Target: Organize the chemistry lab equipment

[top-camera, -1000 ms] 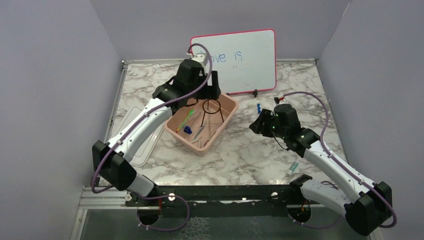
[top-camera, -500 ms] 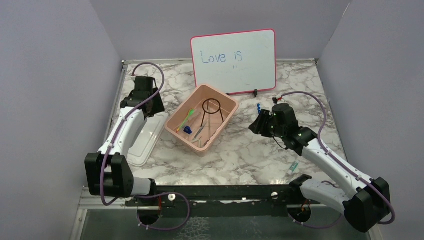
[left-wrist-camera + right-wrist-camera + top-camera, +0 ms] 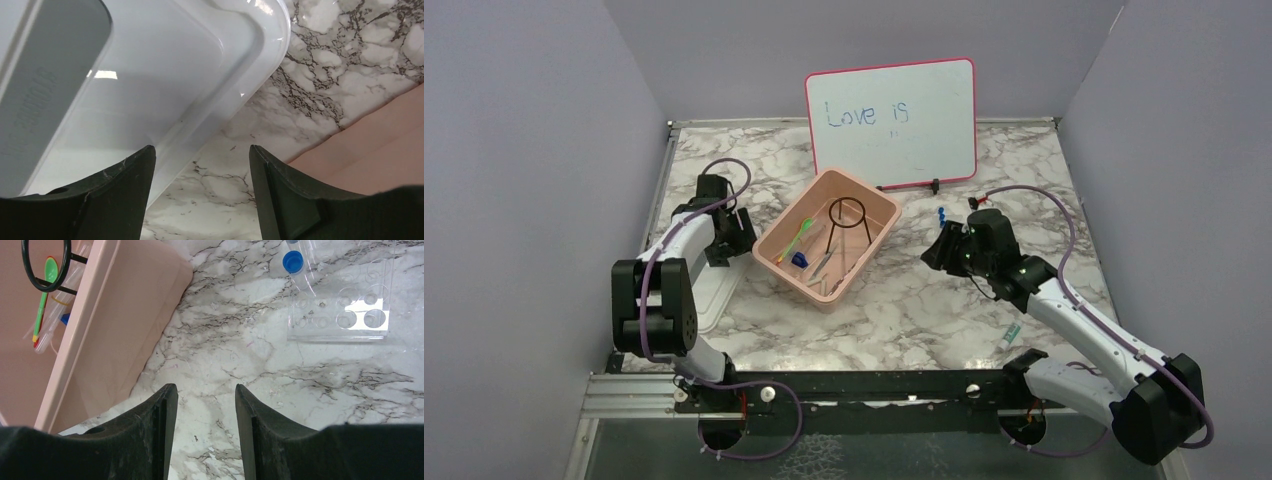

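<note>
Beside the tub (image 3: 790, 280), left fingers (image 3: 115, 200) gape above the lid (image 3: 150, 75); right fingers (image 3: 150, 440) parted; both seemingly empty

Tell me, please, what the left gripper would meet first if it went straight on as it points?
Likely the rim of the white lid, else the marble table beside it; depth is unclear.

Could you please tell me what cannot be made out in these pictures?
- Top view: the small item beside the right arm is too small to identify.
- Right wrist view: the blue-capped tube is cut off by the top edge.
- Left wrist view: the lettering on the grey strip is blurred.
</note>
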Motion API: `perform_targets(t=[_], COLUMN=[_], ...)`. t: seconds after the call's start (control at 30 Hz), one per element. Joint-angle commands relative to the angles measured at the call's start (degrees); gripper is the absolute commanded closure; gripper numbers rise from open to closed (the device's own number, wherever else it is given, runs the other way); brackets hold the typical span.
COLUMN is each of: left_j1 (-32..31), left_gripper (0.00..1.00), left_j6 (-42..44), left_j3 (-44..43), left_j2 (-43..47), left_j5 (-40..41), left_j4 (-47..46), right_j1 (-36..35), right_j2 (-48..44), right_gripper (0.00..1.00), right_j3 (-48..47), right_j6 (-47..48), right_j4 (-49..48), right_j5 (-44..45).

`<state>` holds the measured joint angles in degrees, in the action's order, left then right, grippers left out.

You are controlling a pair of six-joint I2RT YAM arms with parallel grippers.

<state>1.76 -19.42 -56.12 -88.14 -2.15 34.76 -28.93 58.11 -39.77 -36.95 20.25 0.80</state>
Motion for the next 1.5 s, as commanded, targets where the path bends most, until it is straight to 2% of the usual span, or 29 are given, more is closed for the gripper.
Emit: perform_targets(t=[0.0,0.07,0.17,0.33,0.57,0.8,0.93,1.07,1.17,1.33,1.4,1.47], left_j1=[0.2,0.2,0.2,0.2,0.2,0.2,-1.6,-3.5,-3.9,-4.2,-4.2,-4.3], left_gripper=[0.29,0.32,0.49,0.66,0.82,0.82,0.62,0.56,0.57,0.63,0.69,0.79], left_j6=[-0.2,-0.4,-0.8,-0.8,-0.6,-0.5,1.9,2.4,3.6,4.1,4.1,4.0], left_j3=[1.4,1.8,1.9,0.8,-4.5,-8.8,-11.4,-8.9,-7.9,-8.6,-9.2,-9.6], left_j2=[-1.4,-1.9,-3.2,-5.4,-8.3,-10.9,-12.0,-11.3,-12.3,-14.2,-15.1,-15.3], left_j5=[-5.0,-4.9,-6.1,-6.0,0.2,4.7,6.9,6.5,5.1,4.7,5.6,6.2], left_j4=[-3.0,-3.6,-4.3,-5.3,-5.0,-4.6,-1.5,-0.9,-0.9,-0.7,-0.2,0.2], right_j1=[0.0,0.0,0.0,0.0,-0.1,-0.1,0.0,0.0,0.0,0.0,0.0,0.0], right_j2=[-0.8,-1.0,-0.9,-1.1,-1.6,-2.7,-3.2,-3.2,-3.1,-2.8,-2.7,-2.8], right_gripper=[0.50,0.50,0.50,0.50,0.50,0.50,0.50,0.50,0.50,0.50,0.50,0.50], right_j3=[0.7,0.8,1.0,1.0,1.2,1.3,1.3,1.6,1.9,2.1,2.1,2.0], right_j6=[-0.6,-0.6,-0.5,-0.5,-0.3,-0.3,0.0,-0.2,-0.5,-0.5,-0.4,-0.2], right_j4=[-1.6,-1.5,-1.7,-1.8,-2.0,-1.7,-1.4,-1.4,-1.9,-2.5,-2.5,-2.5], right_j5=[-0.4,-0.4,-0.4,-0.4,-0.1,0.4,0.7,0.8,0.1,-0.4,-0.4,-0.4])
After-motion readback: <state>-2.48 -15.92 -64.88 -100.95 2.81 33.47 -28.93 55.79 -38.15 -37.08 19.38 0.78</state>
